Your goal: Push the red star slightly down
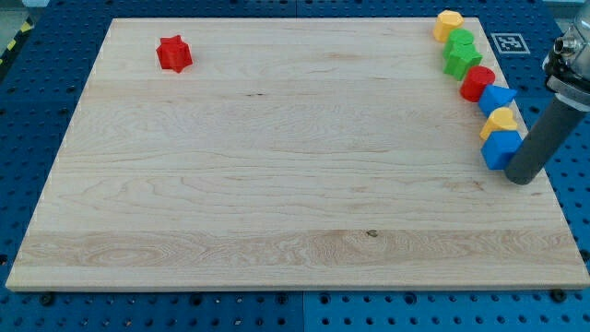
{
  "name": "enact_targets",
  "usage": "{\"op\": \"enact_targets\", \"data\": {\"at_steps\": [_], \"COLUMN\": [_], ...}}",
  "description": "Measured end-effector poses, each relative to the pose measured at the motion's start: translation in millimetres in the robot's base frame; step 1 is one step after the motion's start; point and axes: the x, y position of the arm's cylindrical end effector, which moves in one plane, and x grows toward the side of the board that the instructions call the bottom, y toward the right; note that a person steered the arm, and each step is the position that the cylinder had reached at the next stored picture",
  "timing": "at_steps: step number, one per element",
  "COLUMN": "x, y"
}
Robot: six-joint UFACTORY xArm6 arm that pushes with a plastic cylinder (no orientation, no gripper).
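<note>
The red star (173,53) lies alone near the board's top left corner. My tip (521,177) is at the board's right edge, far from the star, just to the right of and below a blue block (501,148) and touching or nearly touching it. The dark rod rises from the tip up to the view's right.
A column of blocks runs down the right edge: a yellow block (449,22), two green blocks (459,55), a red round block (477,83), a blue block (498,98), a yellow block (502,121), a blue block. The wooden board (277,184) lies on a blue perforated table.
</note>
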Motion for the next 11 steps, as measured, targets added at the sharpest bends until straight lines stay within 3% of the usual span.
{"op": "enact_targets", "data": {"at_steps": [2, 4, 6, 7, 9, 11], "x": [12.2, 43.1, 44.1, 30.5, -54.6, -78.4], "y": [-3.0, -65.5, -87.9, -126.7, -136.1, -136.3]}}
